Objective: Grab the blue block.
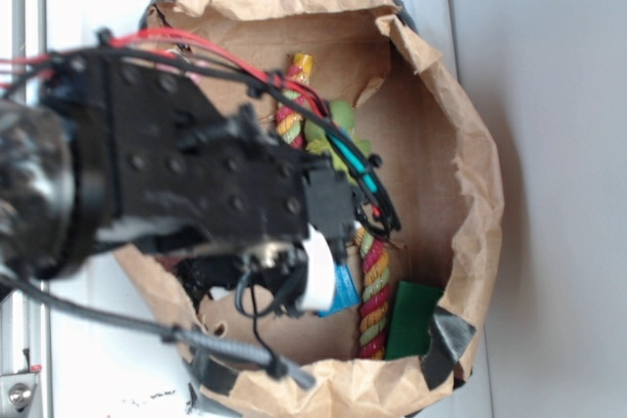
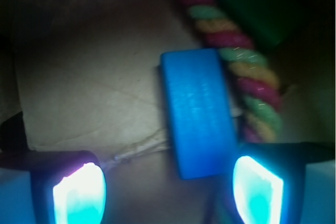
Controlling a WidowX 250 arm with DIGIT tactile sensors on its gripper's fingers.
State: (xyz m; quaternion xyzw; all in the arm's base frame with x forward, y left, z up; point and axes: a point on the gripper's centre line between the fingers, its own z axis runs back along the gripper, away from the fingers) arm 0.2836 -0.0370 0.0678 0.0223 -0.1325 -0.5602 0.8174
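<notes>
The tool [image 2: 168, 190] is hanging with jaws spread wide and nothing between them, low inside the paper bag [image 1: 470, 173]. The blue block [image 2: 198, 111] is lying flat on the bag's floor, touching the striped rope [image 2: 247, 77], toward the right pad [image 2: 257, 190]. Approach appears nearly done; centring, closing and lifting are remaining.

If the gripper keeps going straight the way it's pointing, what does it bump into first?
Most likely the blue block. In the wrist view it lies just ahead of the open gripper, nearer the right finger than the middle. The colourful rope sits right beside it, so that finger might brush it too; depth is hard to judge.
</notes>
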